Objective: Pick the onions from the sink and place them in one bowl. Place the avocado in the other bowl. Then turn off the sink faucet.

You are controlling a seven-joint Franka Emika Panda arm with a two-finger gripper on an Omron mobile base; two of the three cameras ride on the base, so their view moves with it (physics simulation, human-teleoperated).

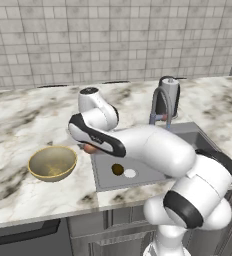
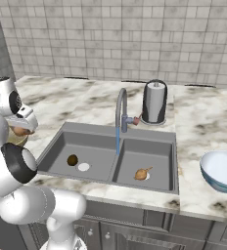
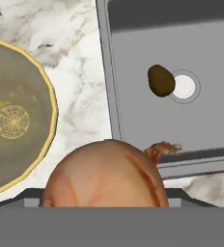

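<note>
Far left on the marble counter (image 1: 18, 125): yellow bowl (image 1: 52, 162), upright, olive-speckled inside, nothing in it, just beside the sink's left rim. Behind, a grey tiled wall (image 1: 113, 40) along the counter's whole back edge. Next, the gripper (image 1: 90, 148) above the strip of counter between bowl and sink, clamped on an orange-brown onion (image 3: 104, 173), held between the jaws with its papery tail toward the basin. Then the grey double sink (image 2: 61, 141): in the left basin, the dark avocado (image 2: 72, 159) touching the white drain disc (image 2: 84, 167); in the right basin, a second onion (image 2: 142, 174) resting by its drain. At the divider, the gooseneck faucet (image 2: 120, 110), water stream (image 2: 118, 139) running down from the spout. Behind it, a paper towel holder (image 2: 154, 102) upright on the counter. Far right, a pale blue bowl (image 2: 222, 171) on the marble, well apart from the sink.
</note>
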